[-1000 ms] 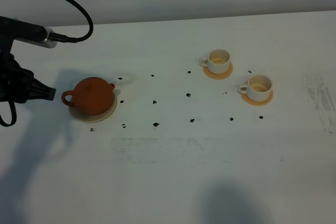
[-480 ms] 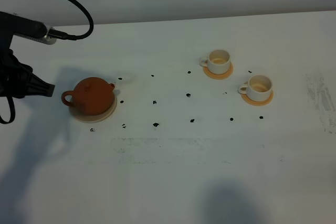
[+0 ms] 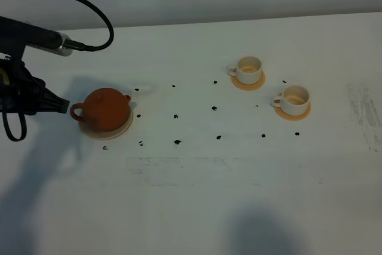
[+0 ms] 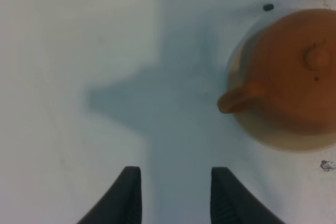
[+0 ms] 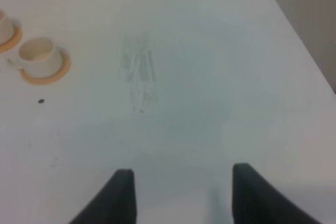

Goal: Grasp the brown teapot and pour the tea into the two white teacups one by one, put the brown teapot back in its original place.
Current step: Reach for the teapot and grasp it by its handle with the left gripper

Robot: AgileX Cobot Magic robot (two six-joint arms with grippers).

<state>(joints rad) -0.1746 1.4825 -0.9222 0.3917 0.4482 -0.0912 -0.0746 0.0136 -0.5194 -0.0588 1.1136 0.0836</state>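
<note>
The brown teapot (image 3: 106,108) sits on its pale beige coaster (image 3: 111,133) at the left of the table, handle pointing left. My left gripper (image 3: 59,106) hovers just left of that handle, open and empty. In the left wrist view the teapot (image 4: 294,72) lies beyond and to one side of the open left gripper (image 4: 176,196), apart from it. The two white teacups (image 3: 249,68) (image 3: 294,98) stand on orange coasters at the right. My right gripper (image 5: 184,195) is open over bare table, with both teacups (image 5: 37,51) far off.
Small black marks (image 3: 176,141) dot the table between teapot and cups. A scuffed grey patch (image 3: 364,111) lies near the right side. The table's right edge (image 5: 310,51) shows in the right wrist view. A black cable (image 3: 89,10) loops above the left arm.
My left arm has moved right, bringing its gripper close to the teapot's handle. Teapot and cups have not moved.
</note>
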